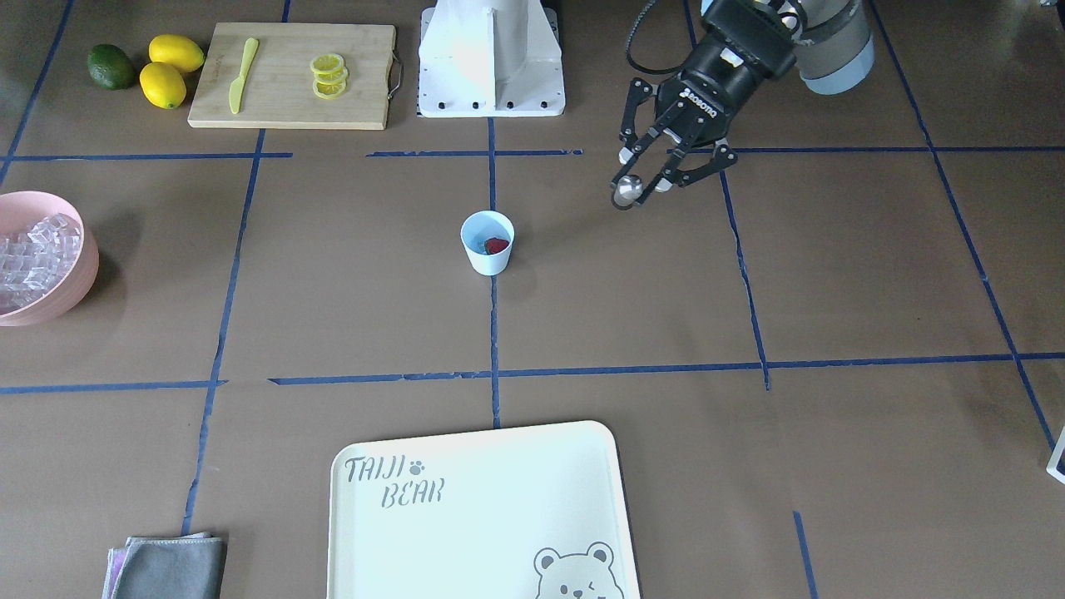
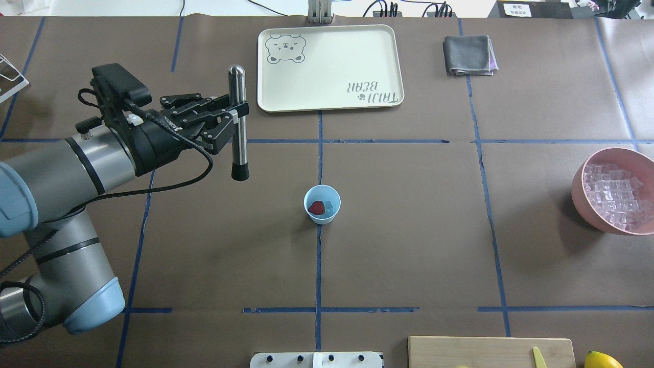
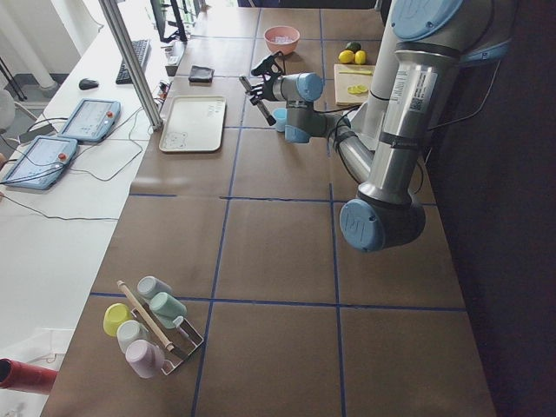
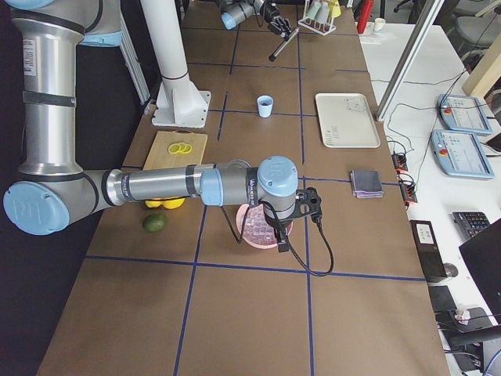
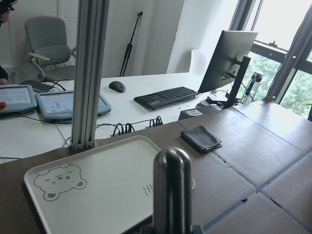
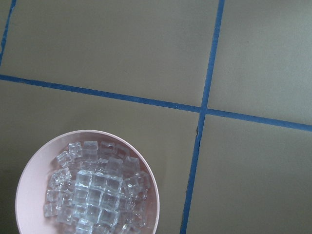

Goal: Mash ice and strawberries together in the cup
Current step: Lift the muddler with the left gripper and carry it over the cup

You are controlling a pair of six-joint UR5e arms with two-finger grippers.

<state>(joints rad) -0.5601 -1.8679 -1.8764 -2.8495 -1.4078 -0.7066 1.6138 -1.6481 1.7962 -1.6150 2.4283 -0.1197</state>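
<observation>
Across the desk (image 1: 349, 316), front-facing view: a small pale blue tapered plastic cup (image 1: 487, 256) stood upright on the centre tape line. A tiny red strawberry (image 1: 497, 245) lay inside it, whole by the look of it. Well apart from the cup hung the left claw (image 1: 642, 186), pinching a steel rod-shaped muddler (image 1: 626, 190) seen nearly end-on. A large pink bowl (image 1: 86, 264) sat well in from the desk's edge, heaped with small clear glassy ice cubes (image 1: 33, 258).

Overhead view: the muddler was gripped mid-shaft and tilted, its black tip short of the cup and not over it. Beside the strawberry a pale glassy lump showed, probably ice cubes; count unclear.

Left side view: cup partly hidden behind the near arm; nothing to add.

Right side view: the right claw (image 4: 266, 229) hung over the pink bowl. Spread, not closed.

Left wrist view: the muddler's rounded steel top filled the foreground, with a cream bear-print tray (image 5: 112, 165) beyond.

Right wrist view: bowl of ice below, no fingers in frame.

Judgement: loading looked done and the tool was in hand, but mashing had not begun. Left to do: bring the tip over the cup, stand the rod up and press down.
</observation>
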